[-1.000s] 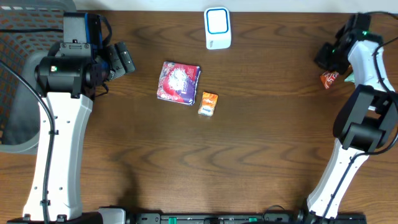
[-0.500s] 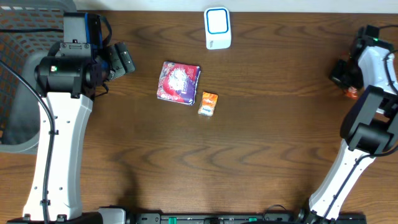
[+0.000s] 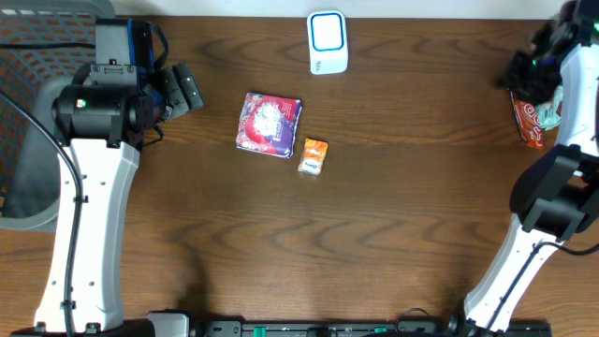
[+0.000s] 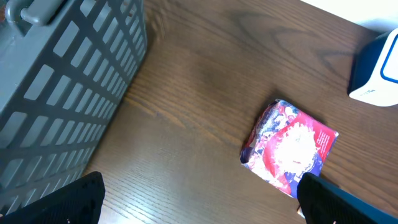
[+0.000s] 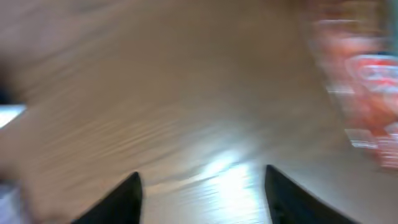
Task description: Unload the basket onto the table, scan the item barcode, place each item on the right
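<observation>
Dark wood table (image 3: 393,234), grey basket (image 3: 28,112) at your left. Note the left gripper (image 3: 182,89) spread wide and empty, near the purple packet (image 3: 270,124). Your right gripper (image 5: 202,193) stands parted, nothing between its fingers. No item lies before the scanner (image 3: 328,42). Beside that right gripper lies the red packet (image 3: 532,120); the orange packet (image 3: 314,156) sits mid-table. You should judge the two mid-table items unscanned.

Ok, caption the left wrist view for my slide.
Open left gripper above a wooden table, with a gray basket, a red-and-purple packet and a white scanner in view.
</observation>
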